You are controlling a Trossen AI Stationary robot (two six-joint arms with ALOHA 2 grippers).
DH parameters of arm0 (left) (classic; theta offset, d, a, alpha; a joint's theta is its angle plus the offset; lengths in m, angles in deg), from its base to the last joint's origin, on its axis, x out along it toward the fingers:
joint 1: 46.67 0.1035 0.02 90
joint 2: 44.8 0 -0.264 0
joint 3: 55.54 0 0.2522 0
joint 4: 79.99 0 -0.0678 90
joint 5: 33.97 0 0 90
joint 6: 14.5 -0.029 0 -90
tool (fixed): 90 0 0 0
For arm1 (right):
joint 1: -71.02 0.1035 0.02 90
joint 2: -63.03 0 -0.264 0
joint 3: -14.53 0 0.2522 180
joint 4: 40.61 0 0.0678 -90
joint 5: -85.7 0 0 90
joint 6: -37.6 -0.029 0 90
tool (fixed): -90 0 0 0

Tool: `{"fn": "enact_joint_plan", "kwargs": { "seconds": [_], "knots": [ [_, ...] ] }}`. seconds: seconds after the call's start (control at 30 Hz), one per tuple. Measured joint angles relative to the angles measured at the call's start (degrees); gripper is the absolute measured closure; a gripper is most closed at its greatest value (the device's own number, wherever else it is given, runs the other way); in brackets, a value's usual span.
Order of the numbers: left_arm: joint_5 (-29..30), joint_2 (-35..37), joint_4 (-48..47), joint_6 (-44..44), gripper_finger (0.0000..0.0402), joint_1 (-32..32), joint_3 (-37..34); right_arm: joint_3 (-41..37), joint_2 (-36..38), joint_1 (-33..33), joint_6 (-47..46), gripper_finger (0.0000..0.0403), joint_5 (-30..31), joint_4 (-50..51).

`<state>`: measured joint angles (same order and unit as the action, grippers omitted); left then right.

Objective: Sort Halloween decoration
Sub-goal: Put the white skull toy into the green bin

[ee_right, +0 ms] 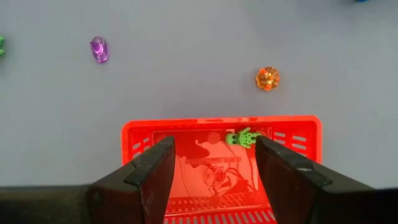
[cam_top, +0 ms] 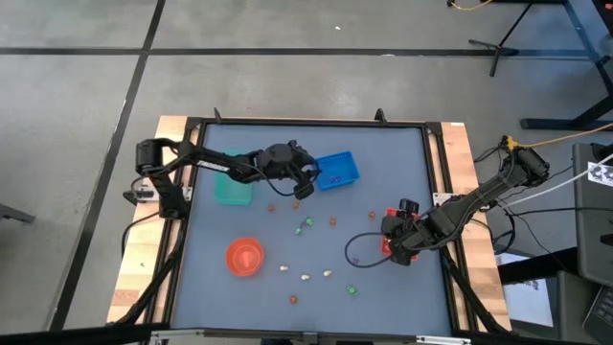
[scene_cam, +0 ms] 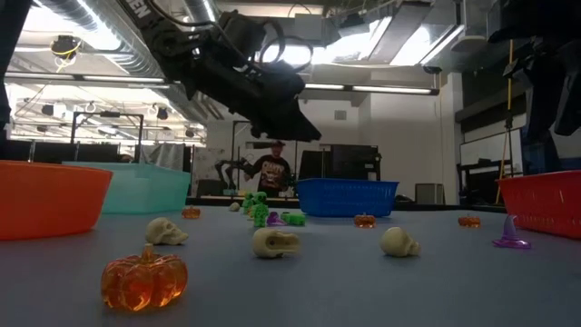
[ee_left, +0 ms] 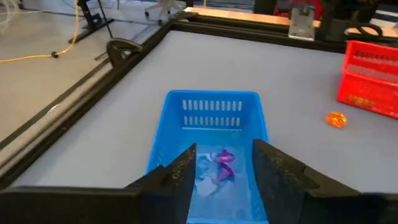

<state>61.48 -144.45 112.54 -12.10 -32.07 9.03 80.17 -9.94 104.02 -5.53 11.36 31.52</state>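
My left gripper (ee_left: 224, 180) hovers open over the blue tray (ee_left: 186, 102), at the tray's left end in the high view (cam_top: 308, 182). A purple trinket (ee_left: 225, 160) shows inside that tray, below the gap between the fingers. My right gripper (ee_right: 214, 171) stands open above the red tray (ee_right: 217, 124) near the table's right edge (cam_top: 400, 241). A green trinket (ee_right: 242, 138) lies in the red tray. More Halloween decoration lies loose on the table: skulls (scene_cam: 275, 242), orange pumpkins (scene_cam: 143, 280), green figures (cam_top: 306, 227) and a purple hat (scene_cam: 511, 234).
A teal tray (cam_top: 233, 187) stands at the far left, beside the blue tray (cam_top: 337, 170). An orange bowl (cam_top: 244, 256) sits near the front left. Loose trinkets dot the middle of the table between the bowl and the red tray (scene_cam: 545, 202). A raised frame (cam_top: 436, 192) borders the table.
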Motion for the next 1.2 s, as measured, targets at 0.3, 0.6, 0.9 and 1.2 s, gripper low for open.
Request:
{"fn": "enact_joint_plan", "kwargs": {
  "seconds": [0.3,0.6,0.9,1.2],
  "knots": [
    [-0.66,2.72,-0.37,0.05,0.0247,3.29,0.00,0.00,0.00,0.00,0.07,0.0182,2.65,0.02],
    [-7.21,4.14,-3.14,-6.01,0.0246,9.94,0.05,0.00,0.00,0.00,3.32,0.0182,13.36,-0.58],
    [-12.55,4.14,-34.87,-19.50,0.0246,16.60,11.16,0.00,0.00,-0.02,2.62,0.0182,13.91,-6.22],
    [-12.48,4.22,-53.48,-32.54,0.0246,16.75,15.15,0.00,0.00,-0.02,2.56,0.0182,13.29,-8.61]
  ]
}}
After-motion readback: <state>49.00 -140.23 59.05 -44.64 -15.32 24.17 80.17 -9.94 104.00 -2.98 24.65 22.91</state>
